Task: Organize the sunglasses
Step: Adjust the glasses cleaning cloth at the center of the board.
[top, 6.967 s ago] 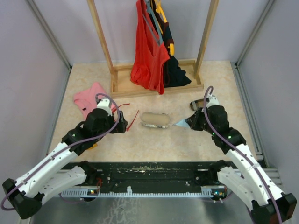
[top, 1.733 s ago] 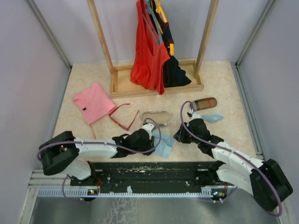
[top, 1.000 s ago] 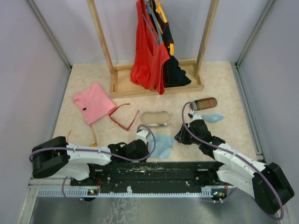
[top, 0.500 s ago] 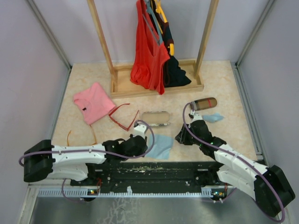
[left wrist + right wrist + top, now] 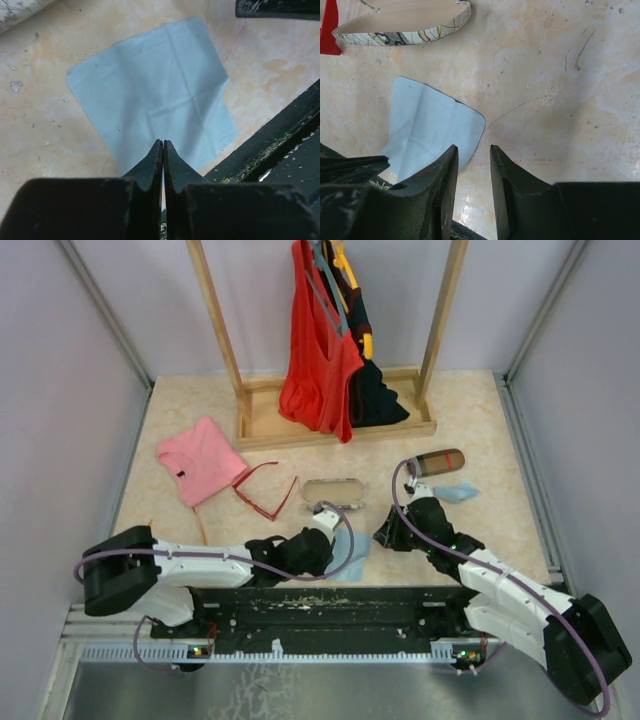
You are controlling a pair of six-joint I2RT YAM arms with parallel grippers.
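Left gripper (image 5: 163, 142): I am holding its fingers pressed together, no gap showing between them. The tips are hovering over the near edge of a light blue cloth (image 5: 155, 95), which is lying flat on the table (image 5: 480, 420) and spreading toward 12 o'clock in the left wrist view. I cannot tell whether any fabric is being pinched.

Right gripper (image 5: 472, 152): I am keeping its fingers slightly apart, with nothing between them. They are pointing at bare table just beside the cloth's corner, which is lying at 10 o'clock in the right wrist view.

The sunglasses (image 5: 266, 496) are lying on the table, untouched by either gripper. In the top view they are sitting at 10 o'clock from my left gripper, between a pink garment (image 5: 200, 460) at their 10 o'clock and an open case (image 5: 335, 494) just beside them at 3 o'clock.

A brown case (image 5: 437, 461) is lying at 1 o'clock from my right gripper, with a second blue cloth (image 5: 456, 491) near it.
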